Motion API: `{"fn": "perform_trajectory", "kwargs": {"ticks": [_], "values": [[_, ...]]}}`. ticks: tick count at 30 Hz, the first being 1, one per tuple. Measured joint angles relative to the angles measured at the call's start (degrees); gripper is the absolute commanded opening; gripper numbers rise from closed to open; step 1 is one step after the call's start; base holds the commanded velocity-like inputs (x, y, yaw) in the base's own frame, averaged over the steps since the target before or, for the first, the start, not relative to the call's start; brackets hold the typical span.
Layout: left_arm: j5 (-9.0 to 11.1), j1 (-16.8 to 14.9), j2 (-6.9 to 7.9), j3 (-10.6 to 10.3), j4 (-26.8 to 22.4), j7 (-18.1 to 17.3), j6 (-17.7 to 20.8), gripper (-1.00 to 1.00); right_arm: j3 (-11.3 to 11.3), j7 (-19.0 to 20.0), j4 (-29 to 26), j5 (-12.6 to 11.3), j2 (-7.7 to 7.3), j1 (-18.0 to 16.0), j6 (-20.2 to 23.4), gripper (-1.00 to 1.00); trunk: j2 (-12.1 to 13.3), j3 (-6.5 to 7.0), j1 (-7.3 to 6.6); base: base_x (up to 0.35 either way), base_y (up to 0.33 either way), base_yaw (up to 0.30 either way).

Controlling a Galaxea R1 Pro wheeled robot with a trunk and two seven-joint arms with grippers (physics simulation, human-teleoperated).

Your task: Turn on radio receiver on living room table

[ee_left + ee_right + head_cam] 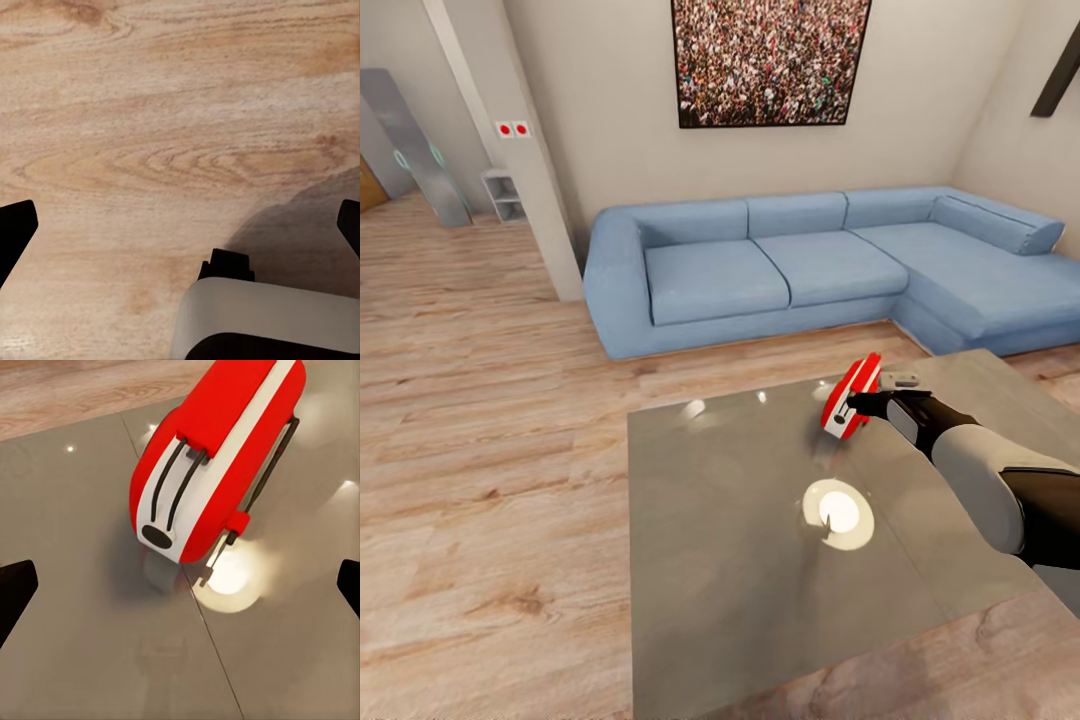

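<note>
The radio receiver (850, 398) is a red box with a white edge band, standing tilted at the far right part of the glossy grey table (740, 520). In the right wrist view the radio receiver (217, 442) shows its white band, two dark slots and a thin black handle, above the table top (75, 585). My right gripper (860, 404) is right next to the radio's near side; whether it touches is unclear. Its fingers are spread wide, so the right gripper (184, 585) is open with nothing between them. My left gripper (180, 225) hangs open over the wood floor.
A blue sectional sofa (780, 265) runs behind the table, under a framed crowd picture (770, 60). A beige wall pillar (510, 150) and a small white shelf (503, 195) stand at the far left. A lamp's bright reflection (838, 513) lies mid-table. Plank floor (490, 450) spreads to the left.
</note>
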Motion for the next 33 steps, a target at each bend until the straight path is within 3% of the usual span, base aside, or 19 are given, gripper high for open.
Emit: {"fn": "perform_trajectory", "kwargs": {"ticks": [33], "values": [[0.07, 0.00, 0.00, 0.00, 0.02, -0.06, 0.00, 1.00, 0.18, -0.96, 0.00, -0.14, -1.40, 0.00, -1.65, 1.00, 0.00, -0.20, 0.00, 0.000, 0.000, 0.000]]}}
